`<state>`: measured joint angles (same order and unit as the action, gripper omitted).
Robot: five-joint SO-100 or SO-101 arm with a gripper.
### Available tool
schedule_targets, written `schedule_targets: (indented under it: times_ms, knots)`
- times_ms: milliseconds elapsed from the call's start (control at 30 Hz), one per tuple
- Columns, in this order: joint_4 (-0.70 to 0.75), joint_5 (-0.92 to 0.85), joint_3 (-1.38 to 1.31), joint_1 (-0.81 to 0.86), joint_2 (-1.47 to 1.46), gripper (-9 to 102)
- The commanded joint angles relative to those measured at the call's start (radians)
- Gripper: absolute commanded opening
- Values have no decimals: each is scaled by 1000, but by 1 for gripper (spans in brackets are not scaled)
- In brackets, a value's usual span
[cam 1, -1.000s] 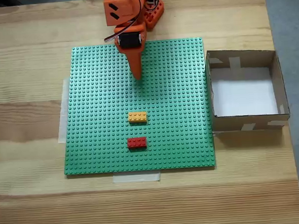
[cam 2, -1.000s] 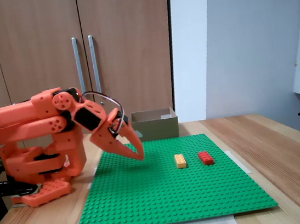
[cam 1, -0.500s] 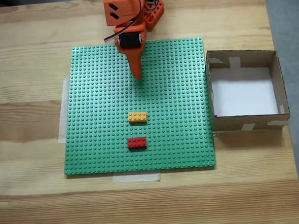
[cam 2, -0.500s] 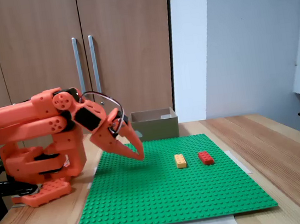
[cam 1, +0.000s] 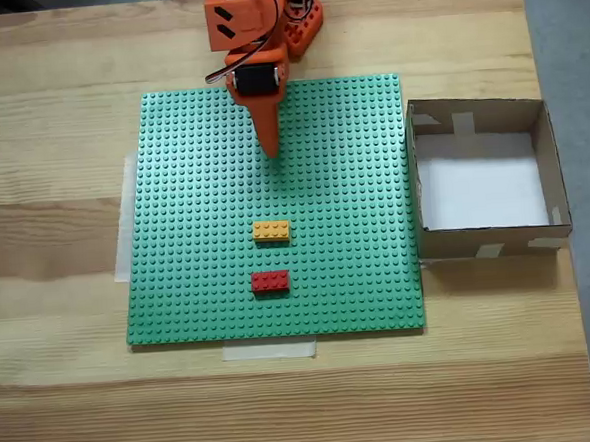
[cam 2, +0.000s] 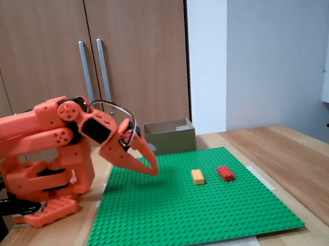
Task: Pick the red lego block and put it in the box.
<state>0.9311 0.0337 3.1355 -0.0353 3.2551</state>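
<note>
Fixed view from above: your gripper [cam 1: 271,152] rests folded near the arm's base, its jaws together and holding nothing.

The red lego block [cam 1: 270,281] sits on the green baseplate [cam 1: 196,237] well ahead of the gripper, just beyond the orange-yellow brick [cam 1: 271,230]; the box [cam 1: 478,116] stands off to the gripper's side on the tabletop [cam 1: 65,395]. Reach over the orange-yellow brick without clipping it, spread the jaws early, line them across the red block's narrow sides, then descend straight.

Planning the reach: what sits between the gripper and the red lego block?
The orange-yellow brick lies between the gripper and the red lego block, on the green baseplate; a fixed view from above shows it.
</note>
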Motion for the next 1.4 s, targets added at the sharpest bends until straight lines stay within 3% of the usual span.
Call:
schedule_targets:
  times_ms: [0, 433, 767, 1367]
  knots:
    - [-17, -11, 3, -3, -9, -1]
    - [-3, -87, -141, -11, -199, 2]
    - [77, -69, -403, -38, -477, 14]
    - [213, -106, -896, -5, -962, 20]
